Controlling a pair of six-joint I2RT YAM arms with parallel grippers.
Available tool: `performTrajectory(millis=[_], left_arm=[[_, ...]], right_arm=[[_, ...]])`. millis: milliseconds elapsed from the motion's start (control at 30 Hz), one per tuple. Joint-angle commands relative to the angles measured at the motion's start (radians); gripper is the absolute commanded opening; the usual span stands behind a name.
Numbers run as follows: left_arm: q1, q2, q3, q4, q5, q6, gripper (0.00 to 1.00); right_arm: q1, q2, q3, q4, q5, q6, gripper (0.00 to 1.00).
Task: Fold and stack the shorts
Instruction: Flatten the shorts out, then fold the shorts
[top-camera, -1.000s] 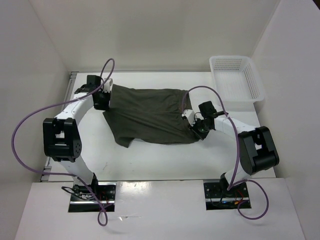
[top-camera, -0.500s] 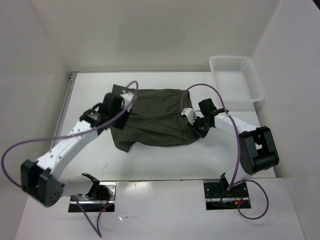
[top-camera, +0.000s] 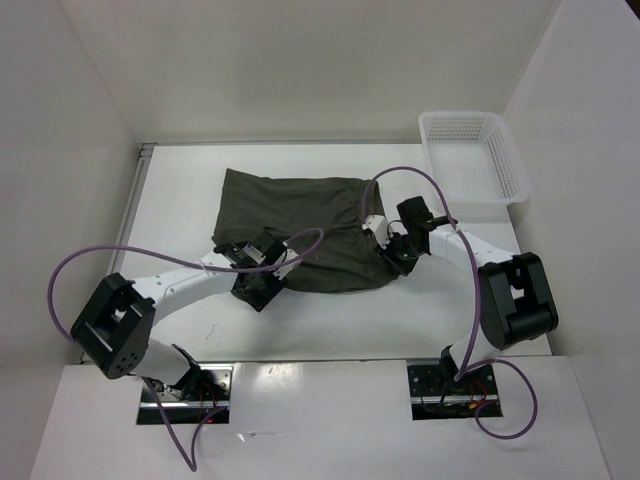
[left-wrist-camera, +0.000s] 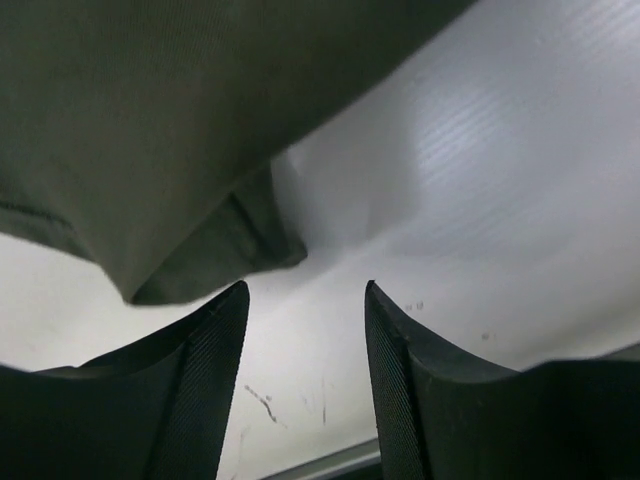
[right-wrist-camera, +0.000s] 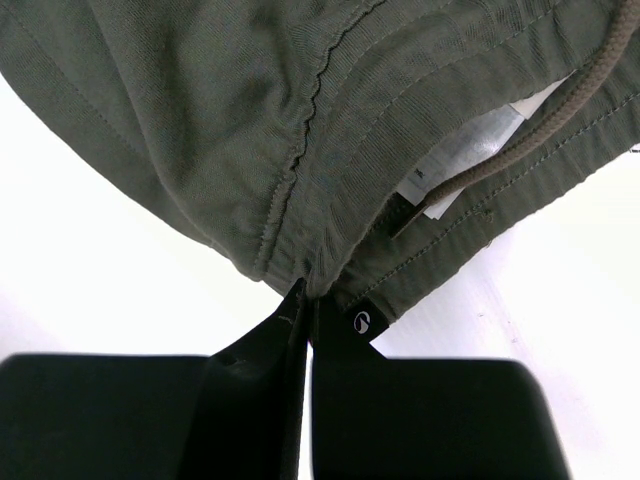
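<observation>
Left claw (left-wrist-camera: 306, 300) low, agape beside shorts (top-camera: 310, 225); right claw (right-wrist-camera: 308, 300) tight on them

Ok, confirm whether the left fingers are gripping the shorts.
No, the left fingers stand apart over bare table, with the shorts just beyond them.

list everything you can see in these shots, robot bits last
shorts: one pair, dark olive green, spread wrinkled across the middle of the table
drawstring: one, olive-brown, at the waistband
tag: one, white, inside the waistband
basket: one, white mesh plastic, far right corner of the table
table: one, white, under everything
cables: two, purple, one looping off each arm
left arm: one, white and black, reaching to the shorts' near left corner
right arm: one, white and black, at the shorts' right edge
left gripper: one, black, open beside the cloth corner
right gripper: one, black, shut on the waistband edge
</observation>
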Motion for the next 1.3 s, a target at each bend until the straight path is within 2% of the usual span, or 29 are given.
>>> performTrajectory(millis=[0, 133, 333, 367, 500, 533, 633, 733, 767, 867, 900, 967, 1067, 1267], left_arm=[[-0.003, 0.053, 0.013, 0.075, -0.002, 0.003, 0.58], [-0.003, 0.108, 0.003, 0.167, -0.072, 0.003, 0.59], [0.01, 0.118, -0.023, 0.205, -0.171, 0.003, 0.59], [0.019, 0.118, -0.023, 0.205, -0.171, 0.003, 0.56], [0.031, 0.138, -0.092, 0.224, -0.171, 0.003, 0.25], [0.031, 0.138, -0.092, 0.224, -0.155, 0.003, 0.09], [0.053, 0.092, -0.105, 0.158, -0.143, 0.003, 0.0], [0.115, -0.04, -0.105, 0.031, -0.167, 0.003, 0.0], [0.126, -0.153, -0.117, -0.029, -0.177, 0.003, 0.0], [0.126, -0.359, -0.169, -0.129, -0.177, 0.003, 0.0], [0.126, -0.479, -0.18, -0.155, -0.168, 0.003, 0.0], [0.126, -0.601, -0.218, -0.201, -0.134, 0.003, 0.0], [0.117, -0.632, -0.258, -0.201, -0.116, 0.003, 0.0], [0.117, -0.553, -0.218, -0.201, -0.074, 0.003, 0.0]], right_arm=[[0.007, -0.004, 0.04, 0.023, 0.002, -0.007, 0.0], [0.007, -0.013, 0.04, 0.023, 0.002, -0.007, 0.0], [0.007, -0.013, 0.04, 0.023, -0.008, -0.007, 0.0], [0.007, -0.013, 0.04, 0.023, -0.008, -0.007, 0.0], [0.007, -0.013, 0.04, 0.023, -0.008, -0.007, 0.0], [0.007, -0.013, 0.04, 0.014, -0.008, -0.007, 0.0], [0.007, -0.013, 0.049, -0.023, -0.008, -0.049, 0.0], [0.007, -0.013, 0.058, -0.099, -0.008, -0.152, 0.0], [0.007, -0.013, 0.058, -0.115, 0.006, -0.172, 0.0], [0.007, -0.031, 0.058, -0.176, 0.017, -0.238, 0.0], [0.016, -0.031, 0.058, -0.19, 0.017, -0.249, 0.0], [0.03, -0.054, 0.058, -0.213, -0.006, -0.264, 0.0], [0.086, -0.068, 0.018, -0.238, 0.015, -0.289, 0.0], [0.108, -0.1, 0.058, -0.377, 0.005, -0.329, 0.0]])
